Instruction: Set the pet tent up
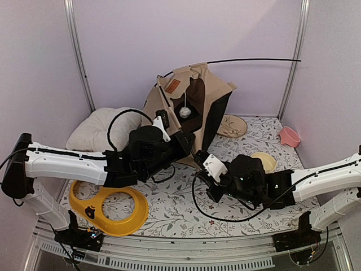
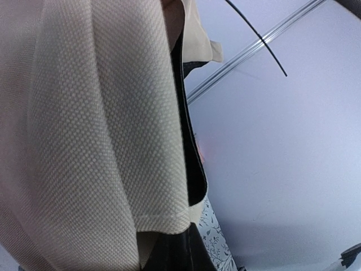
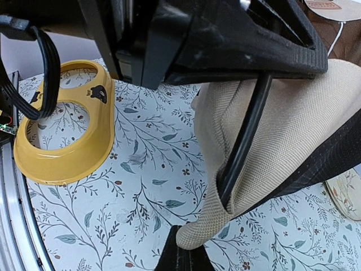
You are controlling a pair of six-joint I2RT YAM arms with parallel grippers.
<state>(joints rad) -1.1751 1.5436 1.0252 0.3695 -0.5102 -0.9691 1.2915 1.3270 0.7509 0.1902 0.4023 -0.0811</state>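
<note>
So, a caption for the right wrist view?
Right gripper pinching pet tent fabric beside its black pole, yellow tray behind.

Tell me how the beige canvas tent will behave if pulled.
Likely floppy: the beige canvas pet tent sags in folds, one thin black pole sticking out loose. Probably light and apt to tip: it leans crumpled, not squarely standing.

In the top view we look down from above the near edge of the table [image 1: 169, 209], facing the back wall [image 1: 186, 34], far enough off to take in the whole surface. On the left wrist we sit almost against the canvas of the pet tent [image 2: 84, 141], facing up along it to the wall. On the right wrist we are low and close over the table, facing the yellow tray [image 3: 62, 164]. All three views share the tent. The top and right wrist views also share the tray.
</note>
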